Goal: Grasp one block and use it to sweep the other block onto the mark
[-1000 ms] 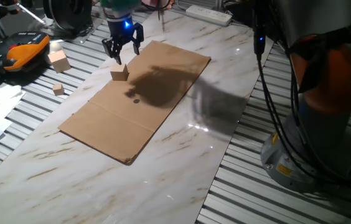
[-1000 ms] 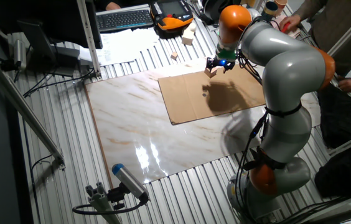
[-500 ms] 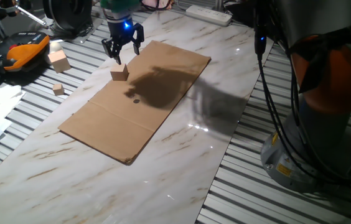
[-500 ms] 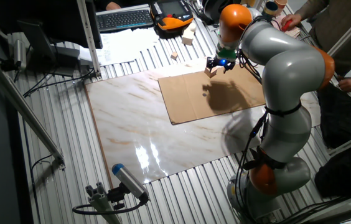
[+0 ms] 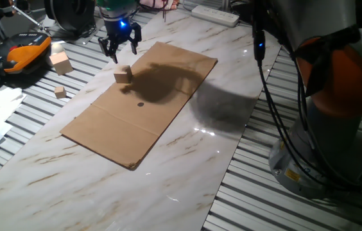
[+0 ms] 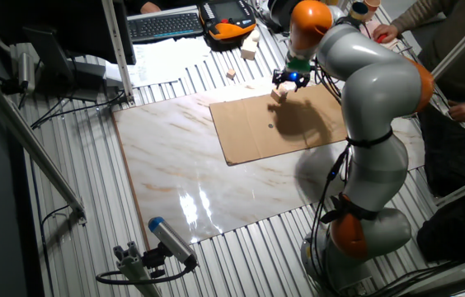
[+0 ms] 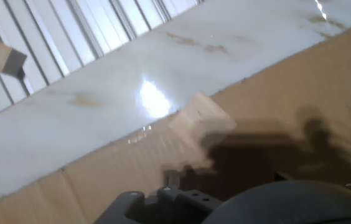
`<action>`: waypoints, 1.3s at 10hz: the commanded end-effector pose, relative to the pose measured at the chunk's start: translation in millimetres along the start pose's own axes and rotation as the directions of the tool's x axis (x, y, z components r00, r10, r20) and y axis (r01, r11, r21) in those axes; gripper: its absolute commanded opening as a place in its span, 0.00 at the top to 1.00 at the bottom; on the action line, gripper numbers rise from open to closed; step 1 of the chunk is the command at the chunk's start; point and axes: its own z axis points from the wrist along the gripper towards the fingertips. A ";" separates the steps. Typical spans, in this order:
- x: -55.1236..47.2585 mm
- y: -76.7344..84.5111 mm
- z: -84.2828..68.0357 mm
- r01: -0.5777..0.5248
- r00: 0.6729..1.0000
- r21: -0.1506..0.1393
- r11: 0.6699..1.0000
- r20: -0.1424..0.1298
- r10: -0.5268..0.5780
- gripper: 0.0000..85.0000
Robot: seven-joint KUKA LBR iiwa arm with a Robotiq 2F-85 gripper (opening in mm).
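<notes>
A wooden block [image 5: 123, 74] sits on the brown cardboard [image 5: 168, 83] near its far left edge; it also shows in the other fixed view [image 6: 278, 95] and in the hand view [image 7: 201, 121]. The mark [image 5: 140, 104] is a small dark dot on the cardboard in front of that block, also seen in the other fixed view [image 6: 271, 126]. My gripper [image 5: 118, 48] hangs open and empty above and just behind the block, off the cardboard's edge; it also shows in the other fixed view [image 6: 288, 80]. A small wooden block [image 5: 60, 92] lies on the slats to the left.
A larger wooden block [image 5: 60, 62] lies on the slats farther back, beside an orange and black device [image 5: 20, 52]. A white power strip [image 5: 214, 14] lies at the back. The arm's base [image 5: 335, 115] stands at the right. A block [image 7: 1, 56] shows at the hand view's upper left.
My gripper has moved left and back, off the cardboard and a little away from the block. The block on the cardboard has hardly moved.
</notes>
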 end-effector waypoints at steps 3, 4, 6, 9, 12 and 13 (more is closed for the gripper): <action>-19.3 3.2 6.2 -0.083 0.996 0.011 0.996 0.023 0.083 0.20; -24.0 3.1 9.6 -0.099 0.995 0.029 0.995 0.036 0.098 0.20; -32.7 3.0 17.3 -0.100 0.994 0.023 0.995 0.034 0.100 0.20; -37.6 3.1 32.4 -0.213 0.976 0.040 0.976 0.045 0.211 0.20; -38.8 1.8 42.7 -0.308 0.951 0.034 0.951 0.034 0.307 0.20; -38.3 1.8 47.2 -0.324 0.946 0.038 0.945 0.034 0.323 0.20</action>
